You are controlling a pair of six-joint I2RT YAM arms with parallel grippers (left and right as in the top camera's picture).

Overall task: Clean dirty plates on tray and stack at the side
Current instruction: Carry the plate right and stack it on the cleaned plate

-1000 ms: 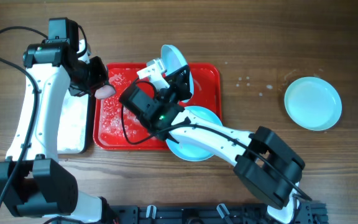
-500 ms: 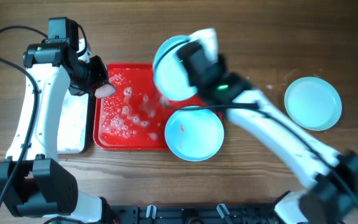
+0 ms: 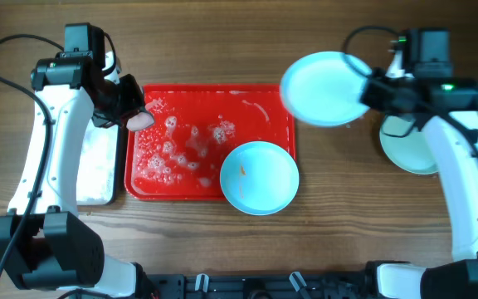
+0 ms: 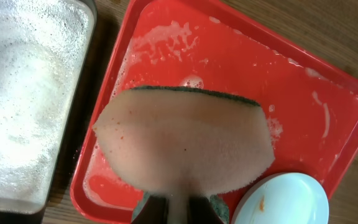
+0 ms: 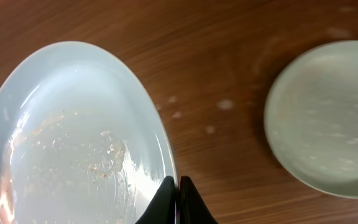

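Right hand (image 3: 367, 91) is clamped tight on the rim of the lifted plate (image 3: 322, 87), holding it in the air between the red tray (image 3: 264, 124) and the third plate (image 3: 409, 151) on the bench. Its wrist view shows what overhead misses: smears and specks across the lifted plate's face. Left hand (image 4: 179, 208) pinches a sponge (image 4: 185, 140) over the tray's left end, beside the foamy metal tray (image 4: 30, 93). Only that wrist view shows the sponge's green backing. The second plate (image 3: 260, 177) overhangs the tray's front-right corner.
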